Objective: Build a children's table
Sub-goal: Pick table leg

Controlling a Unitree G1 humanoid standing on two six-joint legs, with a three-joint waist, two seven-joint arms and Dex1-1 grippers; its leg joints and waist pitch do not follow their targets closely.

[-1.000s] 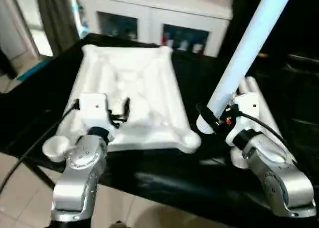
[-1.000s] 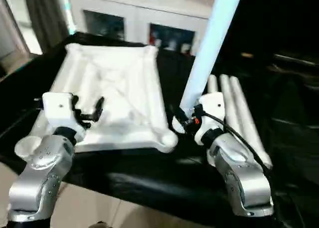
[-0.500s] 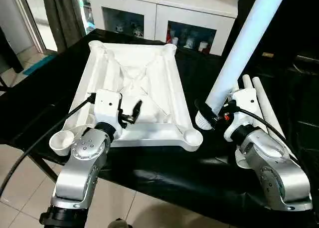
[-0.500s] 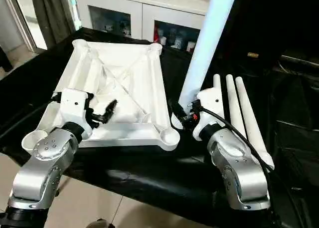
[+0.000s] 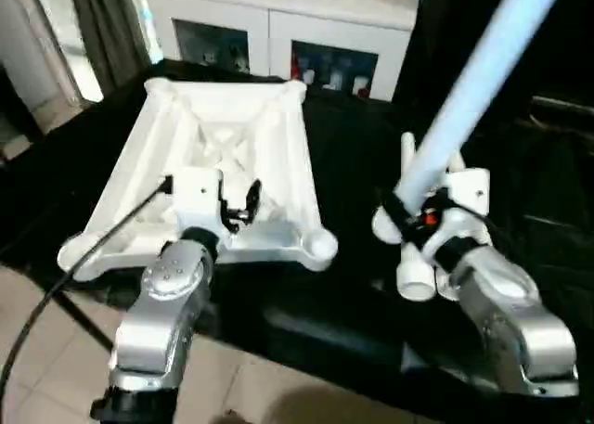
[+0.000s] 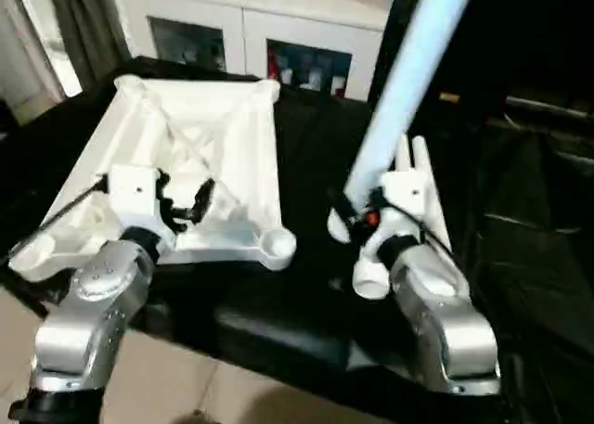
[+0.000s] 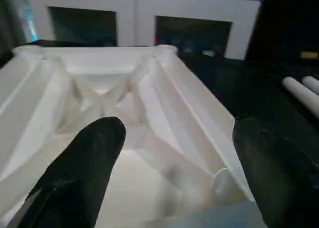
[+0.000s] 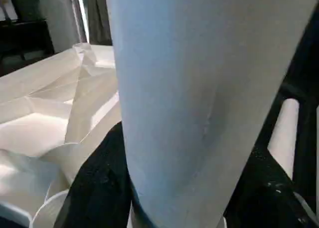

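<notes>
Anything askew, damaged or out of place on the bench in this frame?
Nothing looks damaged or spilled. The tabletop lies ribbed side up on the black bench, sockets empty. The right gripper holds one leg tilted, beside the tabletop's near corner socket. The spare legs lie behind it. The left gripper hangs open over the tabletop.

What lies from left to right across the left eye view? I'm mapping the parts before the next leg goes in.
Tabletop with the left gripper over its near edge → leg held upright-tilted in the right gripper → spare legs beside it.
</notes>
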